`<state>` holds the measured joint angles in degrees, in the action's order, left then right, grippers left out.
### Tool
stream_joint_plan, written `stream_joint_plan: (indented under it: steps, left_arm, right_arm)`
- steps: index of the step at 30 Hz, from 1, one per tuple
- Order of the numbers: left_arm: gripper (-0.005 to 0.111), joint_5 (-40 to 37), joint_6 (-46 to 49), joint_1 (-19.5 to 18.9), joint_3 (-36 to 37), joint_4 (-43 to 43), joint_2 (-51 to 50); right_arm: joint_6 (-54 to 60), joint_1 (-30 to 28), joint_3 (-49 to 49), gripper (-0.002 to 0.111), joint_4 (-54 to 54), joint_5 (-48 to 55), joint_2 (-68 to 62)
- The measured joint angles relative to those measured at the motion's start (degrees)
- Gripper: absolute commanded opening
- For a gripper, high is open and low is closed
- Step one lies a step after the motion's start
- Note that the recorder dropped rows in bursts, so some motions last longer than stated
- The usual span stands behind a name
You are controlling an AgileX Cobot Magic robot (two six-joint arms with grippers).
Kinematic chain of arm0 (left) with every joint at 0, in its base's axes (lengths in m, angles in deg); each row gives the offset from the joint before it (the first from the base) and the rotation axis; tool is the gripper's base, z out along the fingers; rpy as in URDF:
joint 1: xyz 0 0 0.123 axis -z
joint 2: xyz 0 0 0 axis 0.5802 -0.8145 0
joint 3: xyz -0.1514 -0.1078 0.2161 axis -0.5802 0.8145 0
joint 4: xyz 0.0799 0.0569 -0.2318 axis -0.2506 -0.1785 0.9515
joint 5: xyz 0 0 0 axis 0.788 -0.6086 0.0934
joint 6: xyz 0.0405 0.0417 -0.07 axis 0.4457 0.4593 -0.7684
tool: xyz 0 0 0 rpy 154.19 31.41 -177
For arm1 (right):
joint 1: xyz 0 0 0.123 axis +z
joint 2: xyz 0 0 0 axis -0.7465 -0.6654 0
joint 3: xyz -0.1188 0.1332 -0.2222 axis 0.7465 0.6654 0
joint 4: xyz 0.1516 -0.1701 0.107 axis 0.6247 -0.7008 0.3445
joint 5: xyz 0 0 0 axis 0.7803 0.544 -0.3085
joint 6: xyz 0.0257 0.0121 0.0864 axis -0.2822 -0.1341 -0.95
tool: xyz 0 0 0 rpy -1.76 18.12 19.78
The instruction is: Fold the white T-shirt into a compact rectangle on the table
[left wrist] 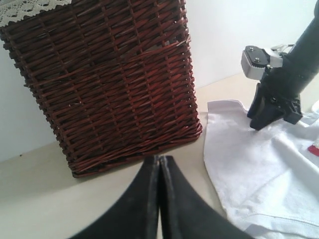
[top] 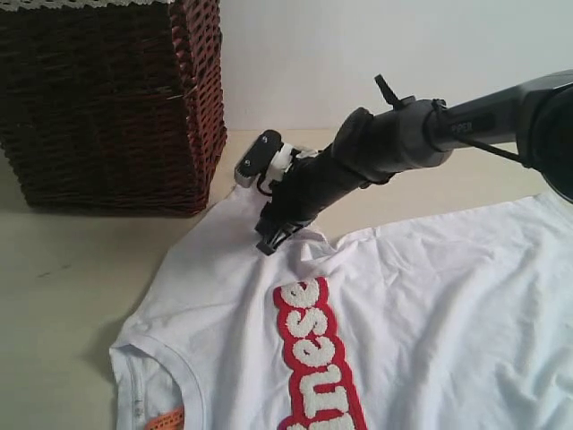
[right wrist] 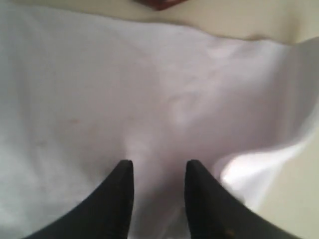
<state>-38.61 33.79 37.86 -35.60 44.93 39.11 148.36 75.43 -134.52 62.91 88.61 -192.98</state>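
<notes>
The white T-shirt (top: 430, 296) lies spread on the table (top: 63, 296), red-outlined letters (top: 313, 349) facing up, with the orange neck tag (top: 166, 418) at the bottom edge. My right gripper (top: 269, 244) reaches across to the sleeve nearest the basket. It is open, its fingertips (right wrist: 127, 169) apart just above the white cloth (right wrist: 99, 89), nothing pinched between them. The left wrist view shows it too, right gripper (left wrist: 259, 122) tips down on the shirt (left wrist: 249, 174). My left gripper (left wrist: 159, 158) is shut and empty over bare table (left wrist: 50, 189), out of the exterior view.
A dark brown wicker basket (top: 116, 98) stands at the back left, close to the sleeve; it fills the left wrist view as the basket (left wrist: 109, 84) just ahead of the left fingers. A pale wall runs behind the table.
</notes>
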Motion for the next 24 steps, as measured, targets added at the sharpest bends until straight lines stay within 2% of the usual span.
stream_joint_plan:
  steps: [6,16,19,24]
  left_arm:
    - [0.0,0.0,0.0,0.0,0.0,0.0,0.0]
    - [0.0,0.0,0.0,0.0,0.0,0.0,0.0]
    - [0.0,0.0,0.0,0.0,0.0,0.0,0.0]
    - [0.0,0.0,0.0,0.0,0.0,0.0,0.0]
  right_arm:
    - [-5.47,-0.3,0.0,0.034,-1.66,-10.93,0.03]
    - [-6.42,-0.32,0.0,0.034,0.81,-25.47,0.03]
    - [-6.55,-0.65,0.0,0.028,3.0,-20.86,0.52]
    - [-6.32,-0.55,0.0,0.007,-1.48,0.94,1.0]
